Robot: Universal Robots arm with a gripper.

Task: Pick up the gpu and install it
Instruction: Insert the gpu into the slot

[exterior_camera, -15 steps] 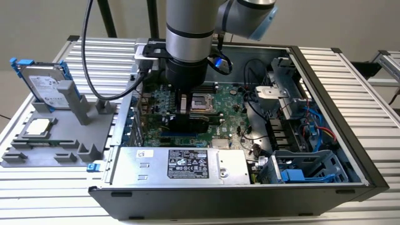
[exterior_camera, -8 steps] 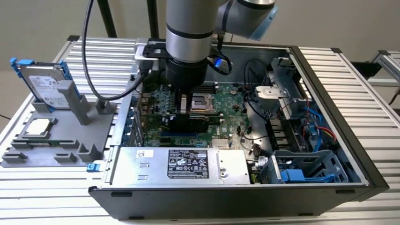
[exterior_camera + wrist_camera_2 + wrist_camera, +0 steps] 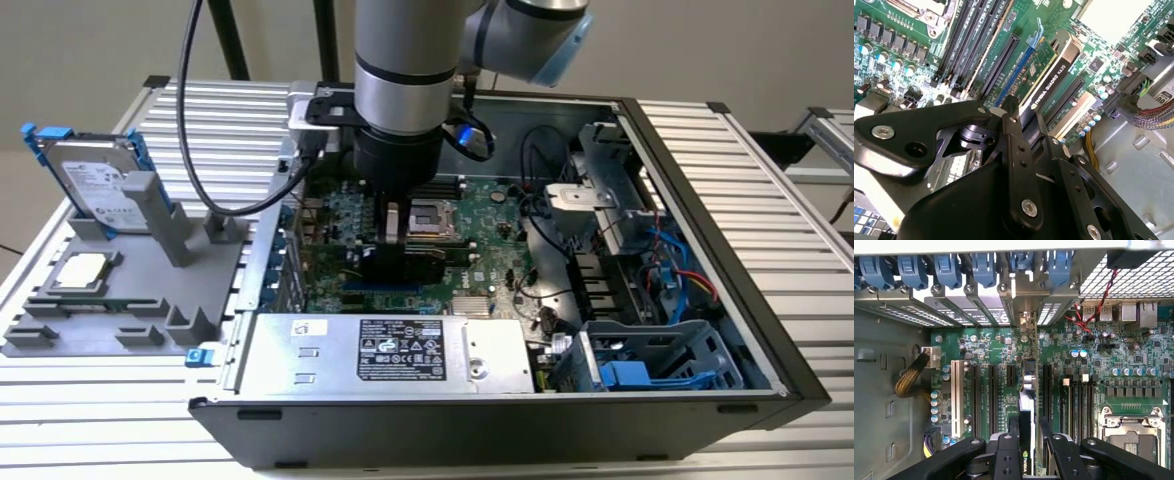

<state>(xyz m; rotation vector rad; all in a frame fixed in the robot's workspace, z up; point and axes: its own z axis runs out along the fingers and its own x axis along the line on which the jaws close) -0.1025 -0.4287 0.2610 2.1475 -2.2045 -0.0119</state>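
Clearly the gripper point(image 3: 1027, 440) is clamping the gpu point(image 3: 1026, 405) by its upper edge — the card is standing on edge directly below the fingers point(image 3: 1015, 150), inside the open computer case point(image 3: 694, 150). Its long axis is running parallel to the motherboard's point(image 3: 999, 345) expansion slots point(image 3: 993, 390), hovering just over them — whether seated, I cannot tell.

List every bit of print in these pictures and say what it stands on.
White lettering along the edge of the gpu, held in the gripper: a brand and model line only, so not quoted.
Sticker on the power supply: too small to read.
Label on the hard drive: too small to read.
White markings on the motherboard: too small to read.
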